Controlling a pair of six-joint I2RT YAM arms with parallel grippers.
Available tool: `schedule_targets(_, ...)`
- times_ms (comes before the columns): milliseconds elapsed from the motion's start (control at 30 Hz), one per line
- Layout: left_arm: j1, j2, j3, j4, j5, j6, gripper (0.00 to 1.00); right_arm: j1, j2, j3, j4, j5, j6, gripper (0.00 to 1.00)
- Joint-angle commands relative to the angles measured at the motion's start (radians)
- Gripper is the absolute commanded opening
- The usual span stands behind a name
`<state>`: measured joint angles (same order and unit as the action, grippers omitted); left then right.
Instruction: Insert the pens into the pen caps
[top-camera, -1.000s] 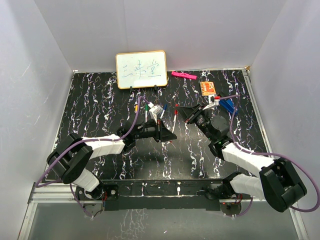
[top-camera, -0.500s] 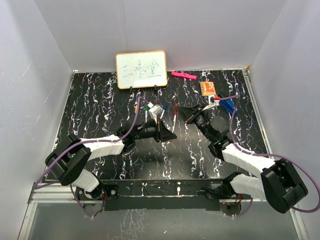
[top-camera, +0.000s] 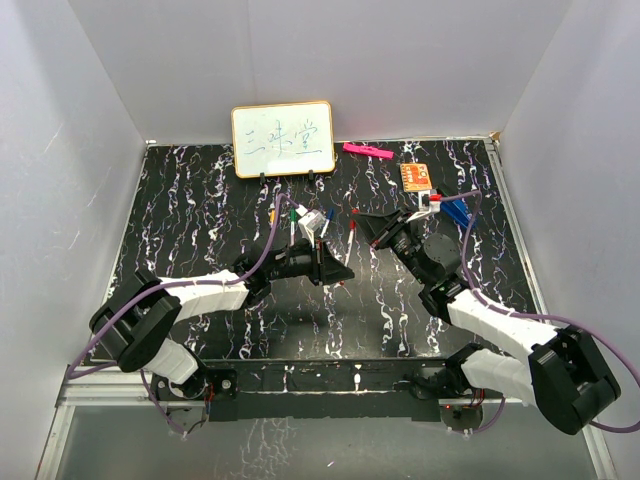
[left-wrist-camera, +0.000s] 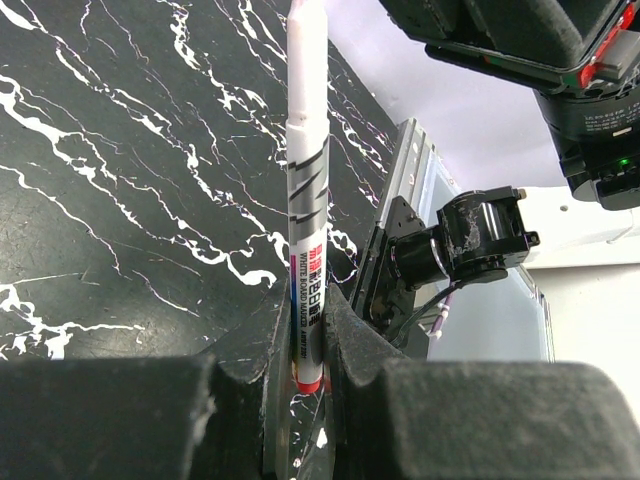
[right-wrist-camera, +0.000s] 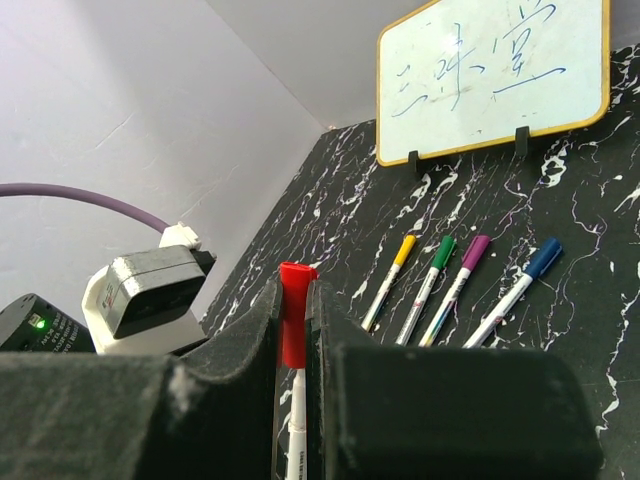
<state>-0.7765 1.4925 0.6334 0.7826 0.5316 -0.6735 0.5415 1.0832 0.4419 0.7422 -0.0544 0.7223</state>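
Small whiteboard (top-camera: 283, 139), light-framed, with blue handwriting, stood upright on two black feet at the table's far edge. The table top (top-camera: 190, 215) was black with white marbled veining. A thick pink marker (top-camera: 366, 151) lay right of the whiteboard, by the plain white back wall (top-camera: 300, 60). An orange rectangular card (top-camera: 416, 177) lay flat just beyond the marker's right end.

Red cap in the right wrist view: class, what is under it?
A white pen runs straight down from under the red cap, between the fingers of the right gripper. The pen's tip is covered by the cap, so how far it is in cannot be seen.
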Motion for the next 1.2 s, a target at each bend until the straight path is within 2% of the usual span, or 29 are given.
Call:
schedule_targets(0, 0.008, -0.046, 0.013, 0.051, -0.062, 0.009, 0.00, 0.021, -0.025, -0.005, -0.023, -0.052, -0.014, 0.00)
schedule_targets(733, 0.008, -0.069, 0.008, 0.041, -0.069, 0.017, 0.00, 0.021, -0.024, -0.006, -0.031, -0.024, -0.044, 0.00)
schedule_targets(1167, 0.008, -0.080, 0.002, 0.042, -0.065, 0.019, 0.00, 0.021, 0.019, 0.046, -0.056, -0.012, -0.091, 0.00)
